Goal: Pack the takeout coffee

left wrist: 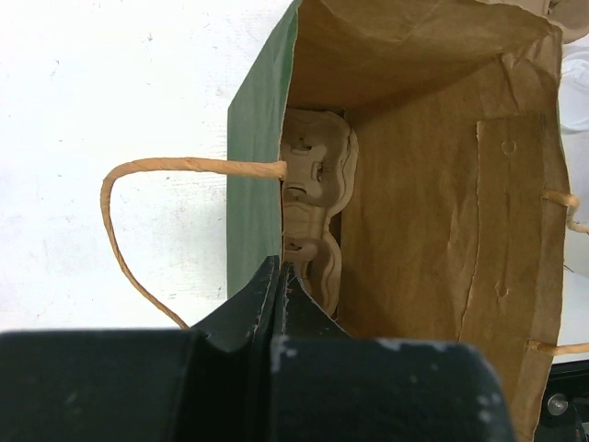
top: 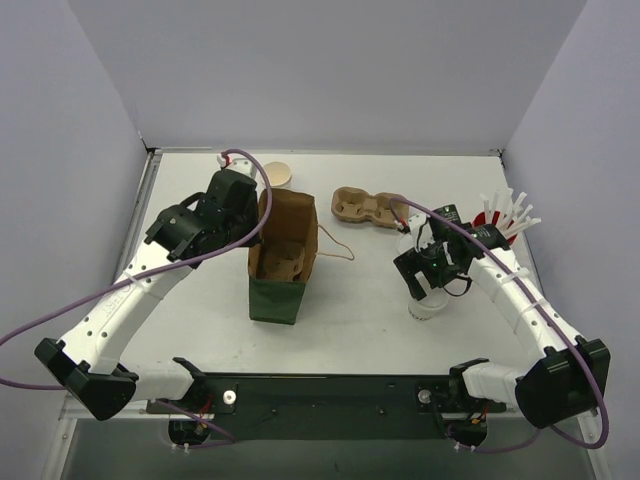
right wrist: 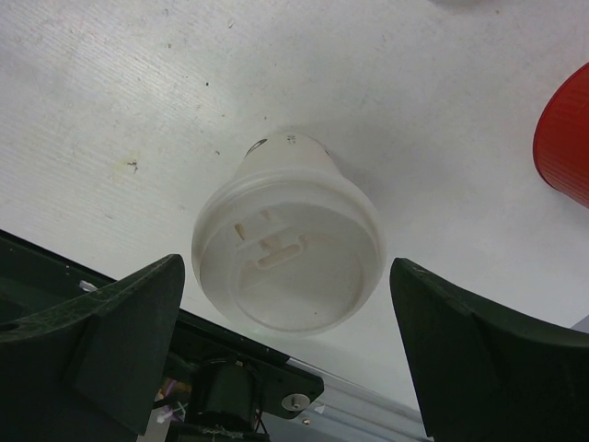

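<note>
White tabletop [top: 370, 310] walled in pale grey, with two arms bolted at its near edge. Nearest, right of centre: small white paper cup with a round white plastic lid [right wrist: 276, 212], upright on the bare surface, lid on, outside the bag and well apart from it. Hanging directly above it, right gripper [right wrist: 285, 264], fingers spread wide, clear gaps on both sides of the lid, nothing held. Further in, left of centre: tall paper bag, green outside and brown inside [top: 278, 292], standing open. Clamped on the bag's rim on the left arm's side, left gripper [left wrist: 281, 276], fingertips pressed together over the paper edge. Looped out beside them, tan twisted-paper handle [left wrist: 120, 184]. Down inside the bag, close to that gripped wall, moulded brown cardboard cup carrier [left wrist: 317, 184]. Beyond, near mid-table, second brown two-hole cardboard carrier [top: 365, 208], lying flat, apart from the bag. Far right, red cup of white straws [top: 503, 215], just behind the right arm. At the far edge, behind the left arm, round open cup with a beige inside [top: 278, 175].
</note>
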Tool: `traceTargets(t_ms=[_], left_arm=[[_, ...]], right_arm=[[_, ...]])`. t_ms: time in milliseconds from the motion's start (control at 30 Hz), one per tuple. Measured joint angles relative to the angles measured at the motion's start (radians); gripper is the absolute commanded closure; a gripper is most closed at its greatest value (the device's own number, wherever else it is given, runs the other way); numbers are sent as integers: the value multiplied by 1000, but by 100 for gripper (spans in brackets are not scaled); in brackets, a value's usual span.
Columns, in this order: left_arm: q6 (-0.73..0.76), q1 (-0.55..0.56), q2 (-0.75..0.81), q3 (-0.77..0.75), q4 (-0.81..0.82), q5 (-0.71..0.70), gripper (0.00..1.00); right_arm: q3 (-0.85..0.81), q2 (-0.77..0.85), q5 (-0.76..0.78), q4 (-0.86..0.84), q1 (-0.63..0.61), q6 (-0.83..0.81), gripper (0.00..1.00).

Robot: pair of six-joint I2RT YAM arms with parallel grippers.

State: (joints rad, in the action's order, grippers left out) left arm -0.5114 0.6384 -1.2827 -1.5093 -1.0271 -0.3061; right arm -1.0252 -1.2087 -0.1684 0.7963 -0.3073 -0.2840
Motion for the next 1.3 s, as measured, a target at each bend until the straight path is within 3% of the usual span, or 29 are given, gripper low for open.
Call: traceTargets(t_ms=[467, 767, 1000, 1300], left_arm=[[1, -5, 11, 0, 0, 1, 100], [1, -5, 13, 0, 0, 1, 100], [1, -5, 13, 0, 0, 4, 100], [1, -5, 13, 0, 0, 4, 100]], right_arm=[[3, -42, 22, -5, 3, 37, 15], [-19, -96, 21, -3, 11, 128, 28], [-114, -205, 92, 21, 12, 342, 42], [-194, -291, 221, 38, -30, 648, 43]])
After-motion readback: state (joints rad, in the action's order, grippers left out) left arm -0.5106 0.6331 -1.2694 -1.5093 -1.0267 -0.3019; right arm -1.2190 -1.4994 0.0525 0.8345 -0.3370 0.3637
